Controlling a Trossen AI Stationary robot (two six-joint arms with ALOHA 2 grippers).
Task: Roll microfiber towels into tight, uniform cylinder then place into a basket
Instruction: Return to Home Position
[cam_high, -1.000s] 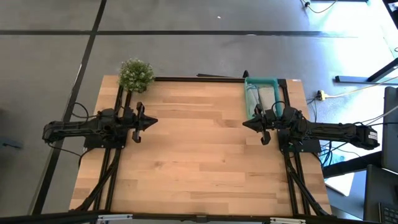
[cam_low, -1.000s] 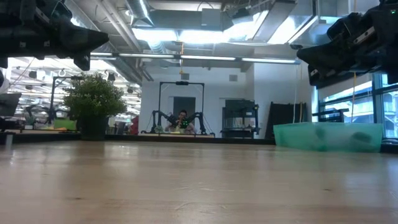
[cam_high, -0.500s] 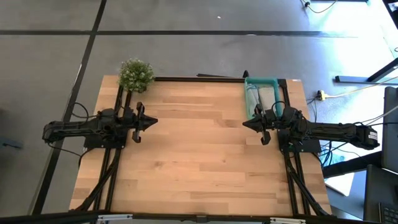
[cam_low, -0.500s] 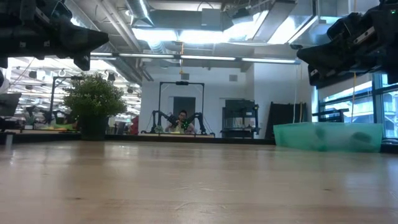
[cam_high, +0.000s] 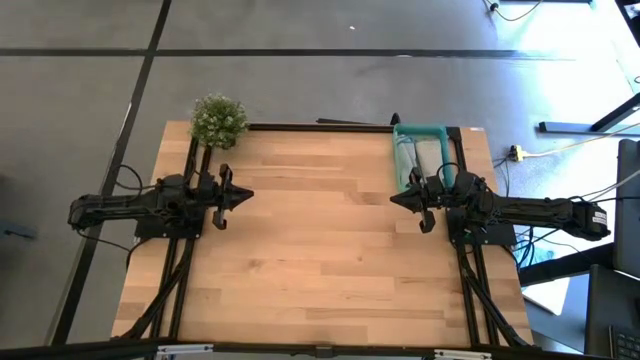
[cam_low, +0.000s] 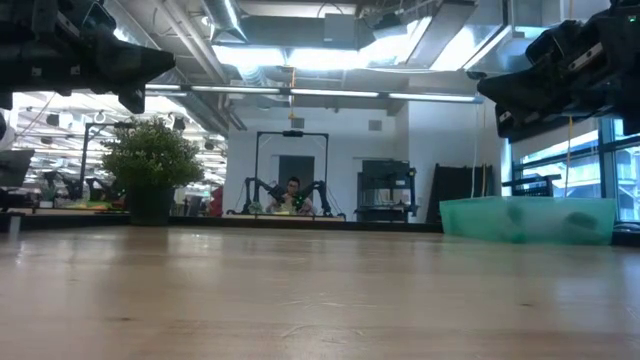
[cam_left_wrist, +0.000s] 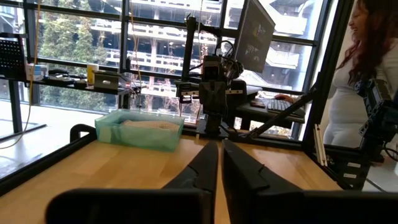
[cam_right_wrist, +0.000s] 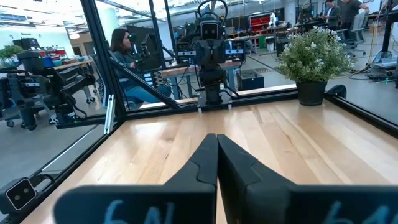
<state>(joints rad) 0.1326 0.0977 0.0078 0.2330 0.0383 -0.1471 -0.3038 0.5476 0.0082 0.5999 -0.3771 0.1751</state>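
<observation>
The teal basket (cam_high: 424, 131) stands at the table's far right corner, on its flat bottom. Two rolled towels lie side by side inside it, a light blue one (cam_high: 404, 156) and a pale grey-beige one (cam_high: 430, 158). The left wrist view shows the basket (cam_left_wrist: 140, 134) with the pale towel (cam_left_wrist: 147, 124) showing over its rim. My left gripper (cam_high: 250, 195) hovers shut over the table's left side, pointing level at the middle. My right gripper (cam_high: 392, 199) hovers shut just in front of the basket, facing the left one. Neither holds anything.
A small bushy potted plant (cam_high: 218, 120) stands at the far left corner. A black frame rail (cam_high: 320, 126) runs along the far edge. Bare wood (cam_high: 320, 250) lies between and in front of the arms. People sit at desks in the room beyond the table.
</observation>
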